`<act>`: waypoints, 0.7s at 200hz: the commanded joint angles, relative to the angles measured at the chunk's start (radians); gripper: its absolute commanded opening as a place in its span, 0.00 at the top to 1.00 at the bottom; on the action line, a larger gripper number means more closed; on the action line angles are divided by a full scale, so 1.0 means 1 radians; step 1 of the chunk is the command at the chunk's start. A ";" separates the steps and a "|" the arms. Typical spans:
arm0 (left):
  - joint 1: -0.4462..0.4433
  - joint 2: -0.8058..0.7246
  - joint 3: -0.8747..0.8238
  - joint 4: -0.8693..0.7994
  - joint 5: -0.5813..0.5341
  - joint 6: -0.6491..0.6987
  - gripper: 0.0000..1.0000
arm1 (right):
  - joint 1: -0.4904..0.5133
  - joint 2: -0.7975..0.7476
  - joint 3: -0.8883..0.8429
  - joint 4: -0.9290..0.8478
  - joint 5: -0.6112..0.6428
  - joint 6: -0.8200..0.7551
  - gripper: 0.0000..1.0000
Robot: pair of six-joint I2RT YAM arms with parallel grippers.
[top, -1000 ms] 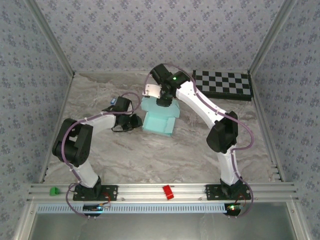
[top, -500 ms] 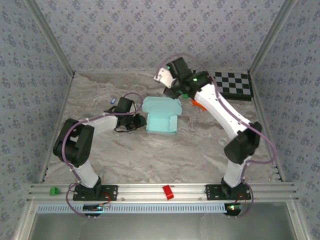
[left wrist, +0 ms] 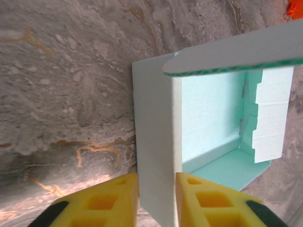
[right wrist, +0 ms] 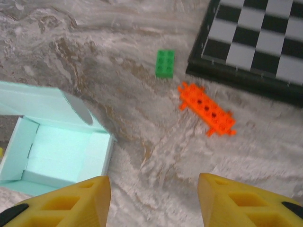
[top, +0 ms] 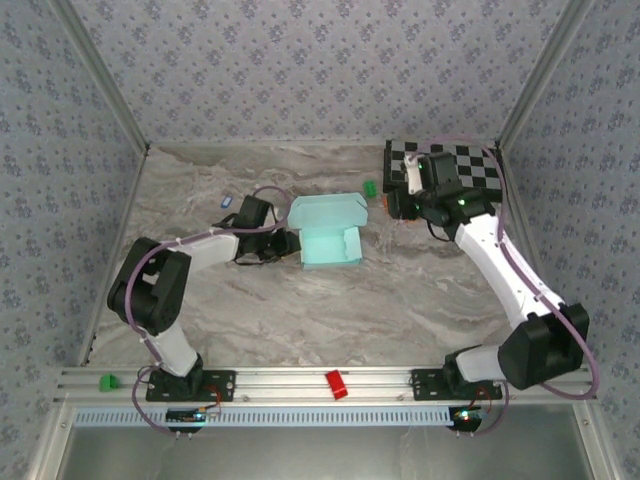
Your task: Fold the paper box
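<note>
My left gripper is part open at the paper box wall; my right gripper gapes empty near the table's far right corner.

Right gripper left the paper box, swinging toward the checkerboard.

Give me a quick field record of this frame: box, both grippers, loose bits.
paper box: on the table, walls up, lid flap open
left gripper: fingers part open at the box's side wall
right gripper: fingers open, holding nothing, above the table
green brick: loose, beside the checkerboard
orange piece: loose, close to the green brick
</note>
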 commanded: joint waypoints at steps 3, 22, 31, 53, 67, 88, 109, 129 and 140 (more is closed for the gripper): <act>-0.002 -0.092 0.033 -0.108 -0.123 0.075 0.68 | -0.022 -0.043 -0.111 0.065 -0.084 0.114 0.47; 0.001 -0.149 0.057 -0.192 -0.231 0.149 0.60 | -0.025 -0.053 -0.188 0.117 -0.086 0.168 0.47; 0.001 -0.172 0.069 -0.224 -0.285 0.195 0.55 | -0.024 -0.060 -0.232 0.158 -0.103 0.202 0.47; 0.012 -0.213 0.095 -0.258 -0.358 0.322 0.46 | -0.018 -0.074 -0.338 0.287 -0.143 0.274 0.46; 0.023 -0.234 0.094 -0.233 -0.357 0.412 0.43 | -0.003 -0.067 -0.383 0.355 -0.161 0.301 0.46; 0.052 -0.260 0.076 -0.152 -0.290 0.564 0.42 | 0.034 -0.036 -0.409 0.413 -0.159 0.316 0.46; 0.110 -0.277 0.007 0.023 -0.057 0.685 0.42 | 0.070 0.009 -0.419 0.464 -0.156 0.327 0.46; 0.155 -0.267 -0.007 0.114 0.108 0.746 0.42 | 0.096 0.051 -0.415 0.495 -0.129 0.347 0.46; 0.165 -0.248 0.007 0.126 0.163 0.782 0.41 | 0.111 0.073 -0.418 0.522 -0.122 0.354 0.46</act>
